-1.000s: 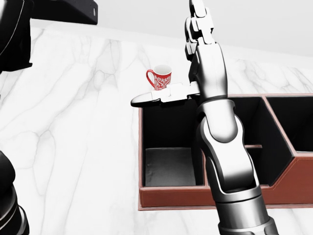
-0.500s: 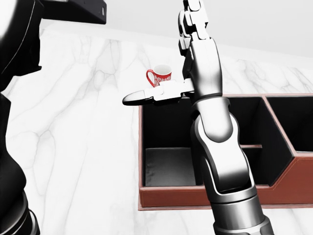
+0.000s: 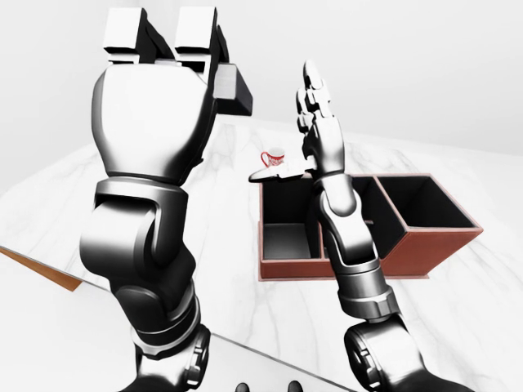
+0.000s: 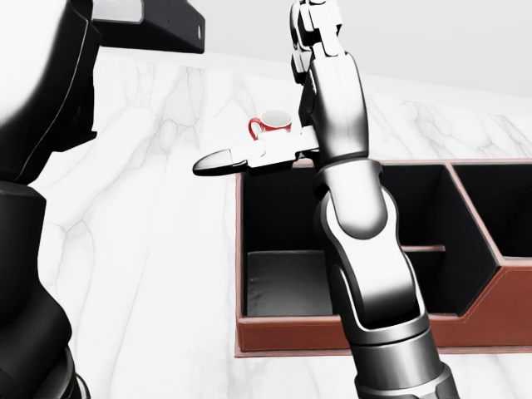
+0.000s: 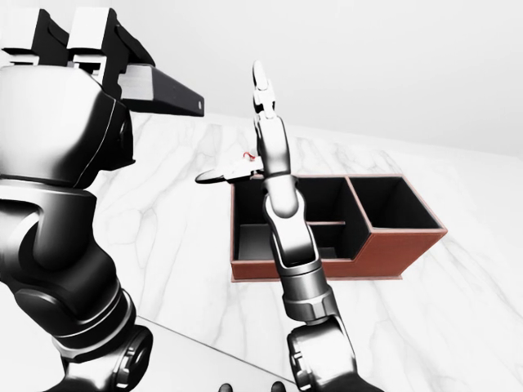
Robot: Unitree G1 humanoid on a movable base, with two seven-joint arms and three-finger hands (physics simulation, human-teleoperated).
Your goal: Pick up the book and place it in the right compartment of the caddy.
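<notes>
My left hand (image 3: 166,37) is raised high at the left of the left-eye view, its fingers shut on the dark book (image 5: 163,91), which juts out to the right above the counter. The brown caddy (image 3: 433,234) with black insides sits on the marble, right of centre. Its right compartment (image 5: 396,204) is a single deep bay, with smaller bays on its left side. Between the book and the caddy, my right hand (image 3: 306,135) stands upright and open, fingers pointing up and thumb stretched left over the caddy's top left corner.
A red and white mug (image 3: 275,157) stands on the white marble counter (image 4: 150,249) just beyond the caddy's top left corner, behind my right thumb. My right forearm (image 4: 370,274) crosses in front of the caddy's middle bays. A wooden edge (image 3: 37,271) shows at lower left.
In the head view the book and my left arm have moved to the right. My right hand has shifted left and slightly upward; the caddy and mug have stayed put.
</notes>
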